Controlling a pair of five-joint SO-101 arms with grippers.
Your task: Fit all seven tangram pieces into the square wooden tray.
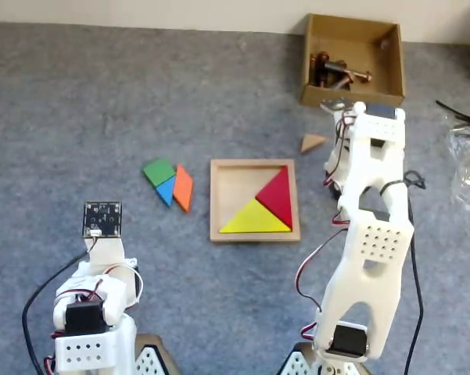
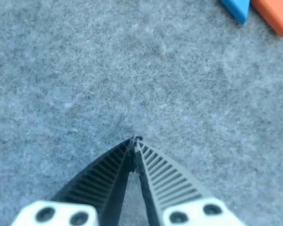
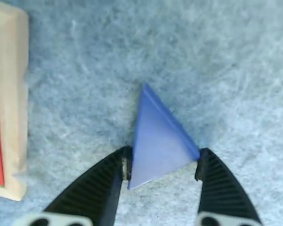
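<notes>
The square wooden tray (image 1: 219,203) holds a red triangle (image 1: 276,195) and a yellow triangle (image 1: 254,219). Left of it on the carpet lie a green piece (image 1: 159,171), a blue piece (image 1: 166,190) and an orange piece (image 1: 184,187). A small tan triangle (image 1: 313,142) lies beyond the tray's far right corner. My right arm (image 1: 371,180) stands just right of the tray; its gripper (image 3: 164,155) is shut on a blue triangle (image 3: 160,136) that rests on the carpet, the tray's edge (image 3: 12,94) close by. My left gripper (image 2: 135,140) is shut and empty over bare carpet, short of the blue (image 2: 238,7) and orange (image 2: 275,16) pieces.
A cardboard box (image 1: 391,62) with metal parts stands at the far right, behind the right arm. Clear plastic and black cables (image 1: 465,156) lie at the right edge. Grey carpet covers the table; the far left is open.
</notes>
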